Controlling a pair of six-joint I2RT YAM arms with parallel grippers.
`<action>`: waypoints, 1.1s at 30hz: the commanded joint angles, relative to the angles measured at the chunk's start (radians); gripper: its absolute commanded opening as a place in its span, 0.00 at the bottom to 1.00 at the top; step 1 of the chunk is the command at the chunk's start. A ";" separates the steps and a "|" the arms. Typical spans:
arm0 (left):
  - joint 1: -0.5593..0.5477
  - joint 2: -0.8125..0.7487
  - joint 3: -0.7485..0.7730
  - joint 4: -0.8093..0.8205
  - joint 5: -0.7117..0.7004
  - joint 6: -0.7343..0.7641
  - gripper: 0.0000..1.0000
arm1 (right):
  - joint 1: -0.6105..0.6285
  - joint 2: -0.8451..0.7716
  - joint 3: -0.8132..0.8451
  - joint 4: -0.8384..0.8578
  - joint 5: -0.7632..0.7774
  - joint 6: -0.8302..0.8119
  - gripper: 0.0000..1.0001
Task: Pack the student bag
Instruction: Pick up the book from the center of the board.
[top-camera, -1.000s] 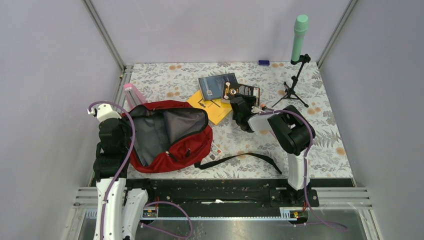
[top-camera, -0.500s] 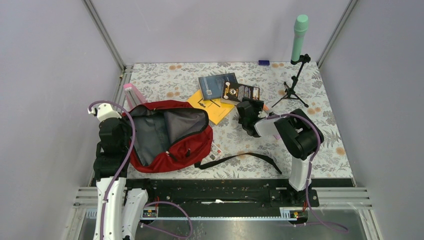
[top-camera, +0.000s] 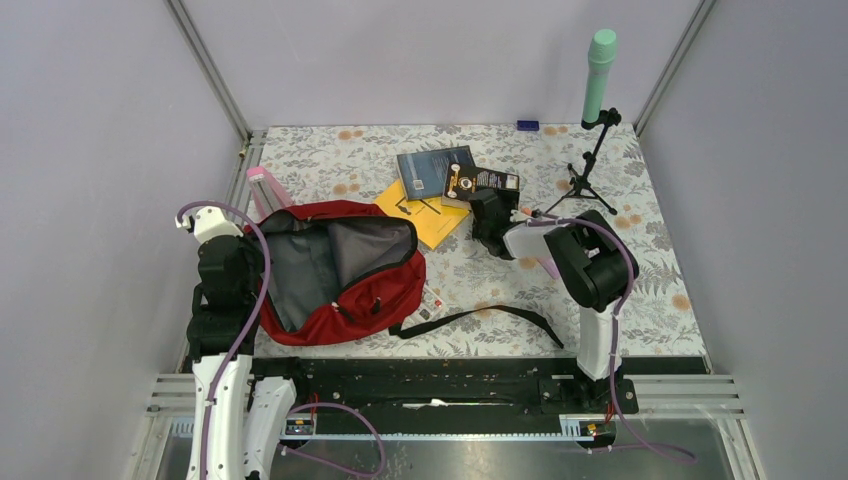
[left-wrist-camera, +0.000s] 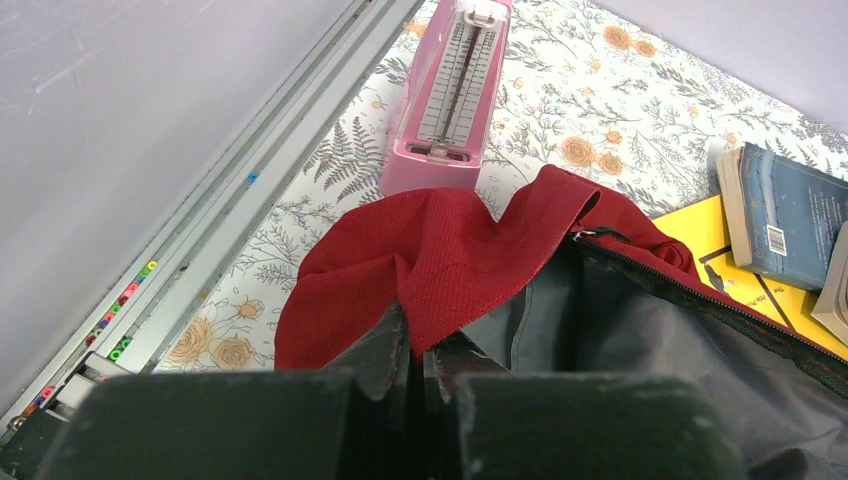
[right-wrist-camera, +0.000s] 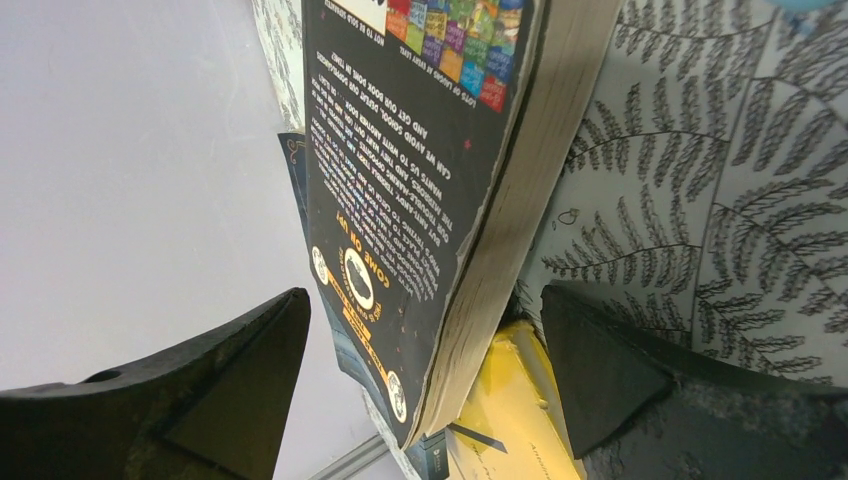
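Right arm (top-camera: 590, 262) edged toward books (top-camera: 432, 170) | books: three | student bag (top-camera: 345, 285): one

Red bag lying open, mouth up

The bag (top-camera: 350, 295) lies flat at the left of the table (top-camera: 660, 280). It is red fabric with black zippers (left-wrist-camera: 700, 300), and its main compartment is unzipped and spread wide, so the grey lining (top-camera: 320, 260) shows. The opening faces up and runs from near left to far right. One black strap (top-camera: 480, 318) trails loose across the table to the bag's right. At the left rim a fold (left-wrist-camera: 440, 250) of red fabric is raised, pinched between the closed fingers of the left gripper (left-wrist-camera: 418, 345).
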 joint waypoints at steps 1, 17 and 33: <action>0.007 -0.007 0.019 0.098 0.011 -0.013 0.00 | -0.009 0.039 0.048 -0.106 -0.008 -0.031 0.92; 0.014 -0.016 0.021 0.103 0.004 -0.008 0.00 | -0.009 0.067 0.108 -0.131 0.060 -0.056 0.41; 0.024 -0.024 0.015 0.105 0.005 -0.003 0.00 | -0.008 -0.125 -0.104 0.390 0.101 -0.669 0.00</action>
